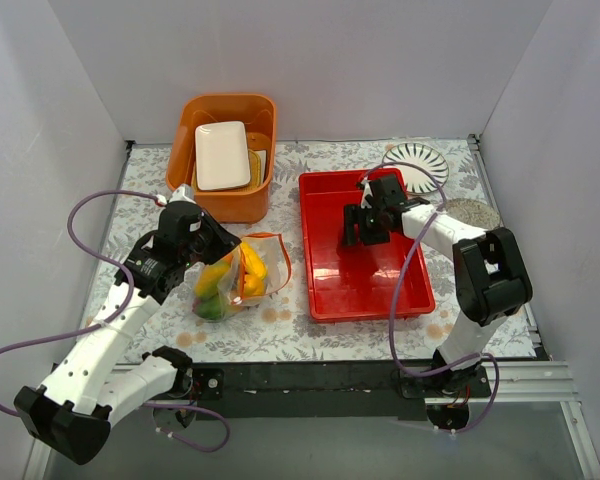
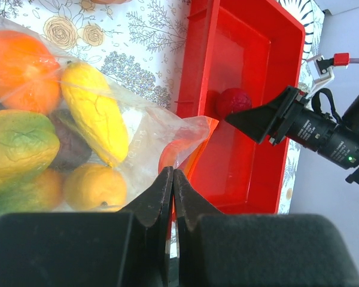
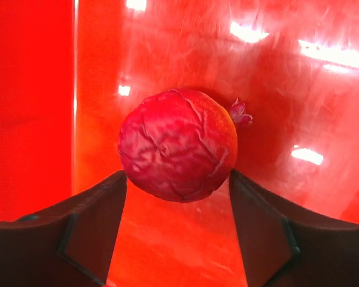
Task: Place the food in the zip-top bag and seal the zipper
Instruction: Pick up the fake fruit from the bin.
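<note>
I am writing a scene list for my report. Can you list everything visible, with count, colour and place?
red tray: one, centre-right
round fruit: one, dark red, in red tray
zip-top bag: one, clear, orange-red strip, left of tray
toy fruits: several, orange, yellow, green, purple, inside bag
tub: one, orange, back, left of centre, holds white dish
patterned plate: one, far right
speckled plate: one, grey, right edge
tablecloth: one, floral
left gripper: shut on bag mouth
right gripper: open, astride round fruit

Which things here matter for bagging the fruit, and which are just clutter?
Job: zip-top bag, fruits inside it, red fruit in the red tray, left gripper, right gripper.
Lying about: orange tub, white plate, patterned plate, grey disc.
</note>
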`<act>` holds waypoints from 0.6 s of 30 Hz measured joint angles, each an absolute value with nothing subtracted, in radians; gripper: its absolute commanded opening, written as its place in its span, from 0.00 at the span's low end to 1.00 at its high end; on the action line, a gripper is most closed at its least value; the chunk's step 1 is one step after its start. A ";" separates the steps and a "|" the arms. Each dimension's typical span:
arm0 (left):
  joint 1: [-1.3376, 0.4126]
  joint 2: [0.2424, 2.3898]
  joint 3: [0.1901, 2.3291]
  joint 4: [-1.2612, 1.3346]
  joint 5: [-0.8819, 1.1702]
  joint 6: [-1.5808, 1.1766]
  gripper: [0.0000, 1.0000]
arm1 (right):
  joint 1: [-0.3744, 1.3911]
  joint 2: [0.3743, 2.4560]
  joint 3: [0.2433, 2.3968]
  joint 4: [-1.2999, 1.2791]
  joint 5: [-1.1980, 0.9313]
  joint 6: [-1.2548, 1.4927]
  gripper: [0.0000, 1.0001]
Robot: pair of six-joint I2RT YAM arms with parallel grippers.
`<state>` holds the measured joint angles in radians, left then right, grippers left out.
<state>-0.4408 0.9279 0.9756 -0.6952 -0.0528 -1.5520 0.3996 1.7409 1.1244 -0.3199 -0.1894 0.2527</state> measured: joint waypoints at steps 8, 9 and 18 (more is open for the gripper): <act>-0.441 0.928 0.970 -0.693 -0.043 -1.552 0.01 | 0.400 1.668 1.116 -0.340 -0.187 0.244 0.91; -0.441 0.928 0.968 -0.691 -0.043 -1.552 0.01 | 0.400 1.664 1.119 -0.340 -0.185 0.242 0.91; -0.441 0.929 0.963 -0.680 -0.040 -1.552 0.01 | 0.400 1.705 1.171 -0.341 -0.128 0.243 0.86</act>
<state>-0.4408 0.9287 0.9634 -0.6804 -0.0399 -1.5517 0.3996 1.7046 1.1706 -0.3408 -0.1280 0.2428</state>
